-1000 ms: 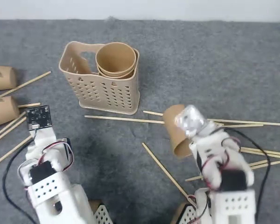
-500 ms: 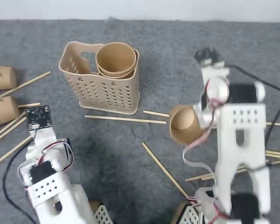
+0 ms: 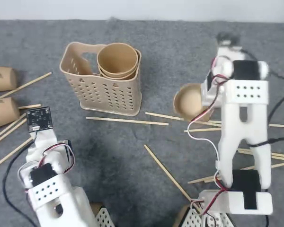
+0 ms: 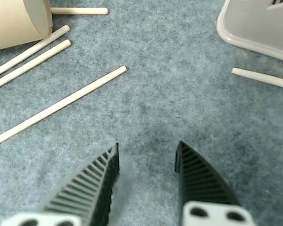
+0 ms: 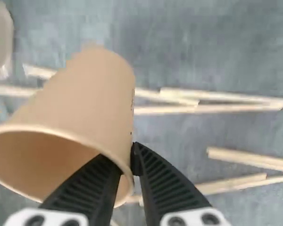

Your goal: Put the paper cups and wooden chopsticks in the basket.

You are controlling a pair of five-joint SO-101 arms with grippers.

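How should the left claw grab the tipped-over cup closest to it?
Probably by the rim: one finger of the left claw inside the mouth, one outside. The cup lies on its side with its open mouth facing away from the basket, so come in low from the mouth side.

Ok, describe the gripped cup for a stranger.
From the beige basket on the grey carpet, look to the raised white arm. The right gripper pinches this paper cup by its rim; loose cups lie flat, nested cups sit in the basket.
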